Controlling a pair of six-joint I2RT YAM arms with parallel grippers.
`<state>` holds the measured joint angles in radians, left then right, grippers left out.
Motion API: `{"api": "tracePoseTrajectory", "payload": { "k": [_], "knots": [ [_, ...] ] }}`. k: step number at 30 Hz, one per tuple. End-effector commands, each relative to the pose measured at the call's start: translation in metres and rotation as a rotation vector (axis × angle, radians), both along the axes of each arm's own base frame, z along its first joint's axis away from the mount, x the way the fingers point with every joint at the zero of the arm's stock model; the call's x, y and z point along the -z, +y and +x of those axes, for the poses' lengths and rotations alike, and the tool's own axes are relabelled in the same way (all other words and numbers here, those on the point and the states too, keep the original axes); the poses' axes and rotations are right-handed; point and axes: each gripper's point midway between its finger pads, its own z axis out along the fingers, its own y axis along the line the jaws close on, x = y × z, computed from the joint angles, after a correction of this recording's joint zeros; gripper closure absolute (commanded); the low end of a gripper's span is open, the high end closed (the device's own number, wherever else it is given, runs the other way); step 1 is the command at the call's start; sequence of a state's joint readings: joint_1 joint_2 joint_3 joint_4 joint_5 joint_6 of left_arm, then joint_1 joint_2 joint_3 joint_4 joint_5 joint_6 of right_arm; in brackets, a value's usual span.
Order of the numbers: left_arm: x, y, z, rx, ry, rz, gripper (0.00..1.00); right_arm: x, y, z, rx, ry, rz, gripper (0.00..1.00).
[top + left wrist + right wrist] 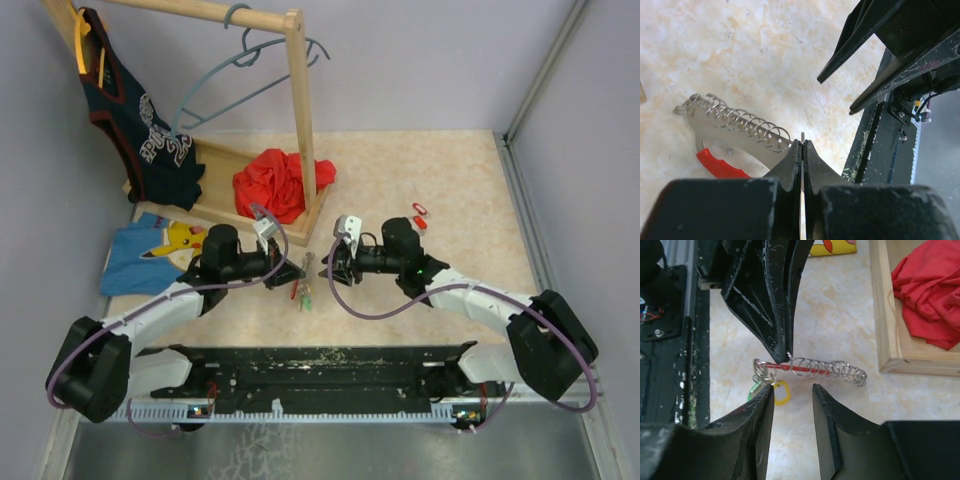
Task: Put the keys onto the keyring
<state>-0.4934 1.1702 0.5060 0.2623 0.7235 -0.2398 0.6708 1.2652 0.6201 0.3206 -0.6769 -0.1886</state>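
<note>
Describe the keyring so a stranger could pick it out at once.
Start at the wooden clothes rack at the back left of the table; the left gripper reaches in front of its base. Pinched at one end in that gripper is the keyring, a springy coil of wire. Unlike the red keys lying loose further right, it has a green tag and a yellow tag hanging from it.

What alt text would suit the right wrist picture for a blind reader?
The left gripper, reaching down from above, pinches a keyring wrapped in silvery wire coils, with green and yellow tags dangling beneath. The right gripper stands open, facing it.
</note>
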Motion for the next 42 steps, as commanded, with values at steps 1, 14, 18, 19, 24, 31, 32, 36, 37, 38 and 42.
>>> {"api": "tracePoseTrajectory", "payload": {
  "k": [1, 14, 18, 19, 24, 31, 32, 36, 37, 38, 42],
  "knots": [
    [-0.041, -0.01, 0.011, 0.021, -0.254, -0.135, 1.0, -0.034, 0.008, -0.003, -0.024, 0.005, 0.152, 0.65],
    [-0.046, -0.013, -0.013, 0.126, -0.415, -0.289, 1.0, -0.025, 0.015, 0.002, -0.063, 0.024, 0.164, 0.68],
    [-0.045, -0.013, -0.021, 0.157, -0.452, -0.328, 1.0, -0.016, 0.018, 0.002, -0.085, 0.037, 0.157, 0.71],
    [-0.045, -0.013, -0.022, 0.165, -0.459, -0.338, 1.0, -0.013, 0.018, 0.003, -0.087, 0.041, 0.155, 0.72],
    [-0.043, -0.012, -0.028, 0.167, -0.477, -0.374, 1.0, -0.01, 0.021, -0.005, -0.147, 0.05, 0.162, 0.73],
    [-0.041, -0.013, -0.027, 0.163, -0.465, -0.383, 1.0, -0.01, 0.022, -0.014, -0.21, 0.048, 0.165, 0.73],
    [-0.041, -0.012, -0.027, 0.161, -0.467, -0.384, 1.0, -0.01, 0.022, -0.015, -0.213, 0.048, 0.165, 0.73],
    [-0.042, -0.013, -0.027, 0.167, -0.463, -0.387, 1.0, -0.011, 0.023, -0.016, -0.228, 0.048, 0.175, 0.77],
    [-0.042, -0.013, -0.028, 0.17, -0.459, -0.387, 1.0, -0.012, 0.024, -0.016, -0.231, 0.047, 0.179, 0.78],
    [-0.041, -0.013, -0.028, 0.172, -0.457, -0.387, 1.0, -0.013, 0.024, -0.016, -0.231, 0.047, 0.182, 0.8],
    [-0.039, -0.014, -0.03, 0.18, -0.448, -0.388, 1.0, -0.016, 0.025, -0.018, -0.247, 0.042, 0.195, 0.87]
  ]
}}
